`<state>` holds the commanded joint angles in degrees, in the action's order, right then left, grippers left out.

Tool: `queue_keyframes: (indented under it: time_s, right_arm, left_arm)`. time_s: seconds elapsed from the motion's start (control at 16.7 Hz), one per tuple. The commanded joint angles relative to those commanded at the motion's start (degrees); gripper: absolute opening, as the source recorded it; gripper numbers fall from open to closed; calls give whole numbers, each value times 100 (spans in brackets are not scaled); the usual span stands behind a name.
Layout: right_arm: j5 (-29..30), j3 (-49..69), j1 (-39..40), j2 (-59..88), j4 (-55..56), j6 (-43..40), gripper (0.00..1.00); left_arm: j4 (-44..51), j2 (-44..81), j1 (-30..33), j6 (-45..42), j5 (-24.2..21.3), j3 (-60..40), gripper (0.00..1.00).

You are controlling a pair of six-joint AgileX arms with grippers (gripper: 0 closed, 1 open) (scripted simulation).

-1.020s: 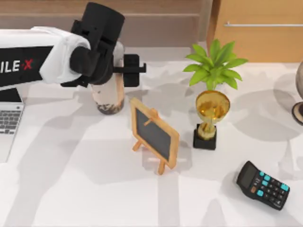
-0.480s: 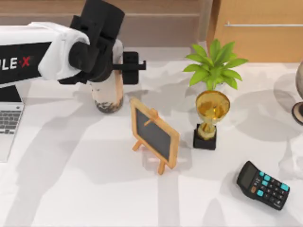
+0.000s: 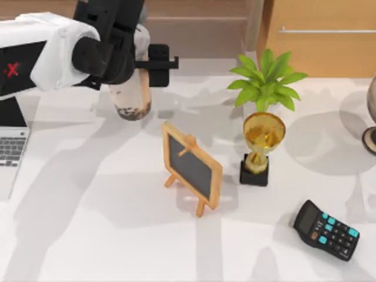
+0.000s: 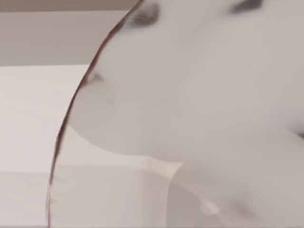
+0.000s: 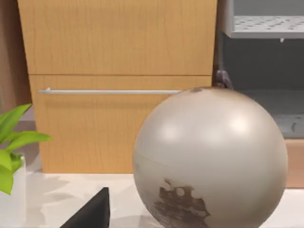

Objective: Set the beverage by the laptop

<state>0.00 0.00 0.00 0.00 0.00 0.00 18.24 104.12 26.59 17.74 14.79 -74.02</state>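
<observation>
Open tabletop (image 3: 106,223) separates laptop (image 3: 12,147) from pincer-held beverage (image 3: 132,97).

Between my left gripper (image 3: 141,61), clamped on the beverage (image 3: 133,94), and the laptop (image 3: 10,147) at the left edge, the table (image 3: 88,235) lies bare. The small easel chalkboard (image 3: 192,167) stands to the right, off that path.

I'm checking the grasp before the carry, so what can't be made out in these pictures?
- Beverage: the left gripper and arm cover its lid in the top view; the left wrist view gives only a blurred close-up.
- Laptop: cut off by the top view's left edge.
- Right gripper: a dark tip shows; open or shut is unreadable.
</observation>
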Motion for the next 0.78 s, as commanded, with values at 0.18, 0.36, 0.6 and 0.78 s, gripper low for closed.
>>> queue_keyframes:
  time_s: [0.18, 0.36, 0.6, 0.78]
  right_arm:
    - [0, 0, 0, 0, 0, 0, 100]
    - [0, 0, 0, 0, 0, 0, 100]
    - [0, 0, 0, 0, 0, 0, 100]
    - [0, 0, 0, 0, 0, 0, 100]
  left_arm:
    - [97, -262, -123, -298, -104, 110, 0]
    - [173, -583, -290, -642, -259, 338, 0]
    - [158, -1122, -556, -1028, -482, 744, 0]
    - [96, -1593, -793, -1185, -632, 1110, 0]
